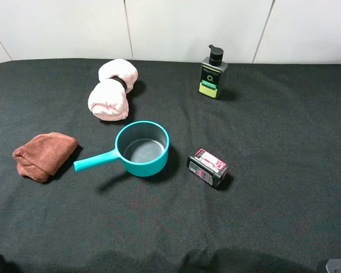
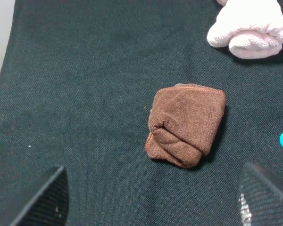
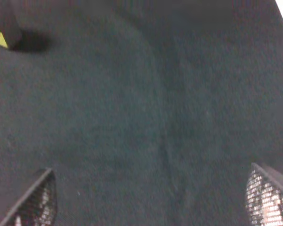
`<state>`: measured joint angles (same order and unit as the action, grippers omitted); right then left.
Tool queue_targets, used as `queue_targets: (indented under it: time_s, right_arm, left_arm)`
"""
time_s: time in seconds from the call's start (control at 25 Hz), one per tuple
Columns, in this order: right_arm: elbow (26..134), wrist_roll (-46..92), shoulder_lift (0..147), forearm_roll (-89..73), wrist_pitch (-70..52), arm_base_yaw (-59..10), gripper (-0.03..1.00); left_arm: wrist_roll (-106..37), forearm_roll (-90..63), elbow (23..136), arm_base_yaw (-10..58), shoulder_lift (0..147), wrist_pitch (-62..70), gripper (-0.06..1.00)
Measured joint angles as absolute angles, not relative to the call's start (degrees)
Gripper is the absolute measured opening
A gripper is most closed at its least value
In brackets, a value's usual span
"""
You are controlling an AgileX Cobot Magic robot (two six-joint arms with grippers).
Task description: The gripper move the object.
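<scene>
The object [image 1: 208, 167], a small black box with a pink-and-white label, lies on the black cloth just right of the teal pot [image 1: 142, 148]. Both arms sit at the near edge, only slivers showing in the high view's bottom corners. My left gripper [image 2: 153, 200] is open over bare cloth, its fingertips [image 2: 45, 197] wide apart, with the brown cloth [image 2: 186, 125] ahead of it. My right gripper [image 3: 153, 200] is open too, fingertips [image 3: 269, 197] spread over empty cloth, far from the object.
A teal pot with a long handle [image 1: 94, 161] stands mid-table. A brown folded cloth [image 1: 44, 154] lies at the left, a rolled pink towel [image 1: 112, 90] behind it, and a black pump bottle with green label [image 1: 213, 74] at the back.
</scene>
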<state>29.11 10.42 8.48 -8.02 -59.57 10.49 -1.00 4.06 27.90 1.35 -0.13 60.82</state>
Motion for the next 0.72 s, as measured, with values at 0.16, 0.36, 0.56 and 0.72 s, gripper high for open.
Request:
queue_targets:
  time_s: [0.16,0.36,0.56,0.72]
  right_arm:
    - [28.70,9.59,6.94,-7.83,-59.25,8.43,0.61]
    - [28.70,9.28,2.70,-7.12,-58.85,8.36,0.61]
    - [28.62,8.44,-0.29,-6.25,-58.85,8.18,0.61]
    - [28.62,8.19,-0.41,-5.95,-58.85,6.18,0.61]
  left_arm:
    - [-1.00,4.06,27.90,1.35,-0.13,60.82,0.77]
    - [-1.00,4.06,27.90,1.35,-0.13,60.82,0.77]
    - [-1.00,4.06,27.90,1.35,-0.13,60.82,0.77]
    - [-1.00,4.06,27.90,1.35,-0.13,60.82,0.77]
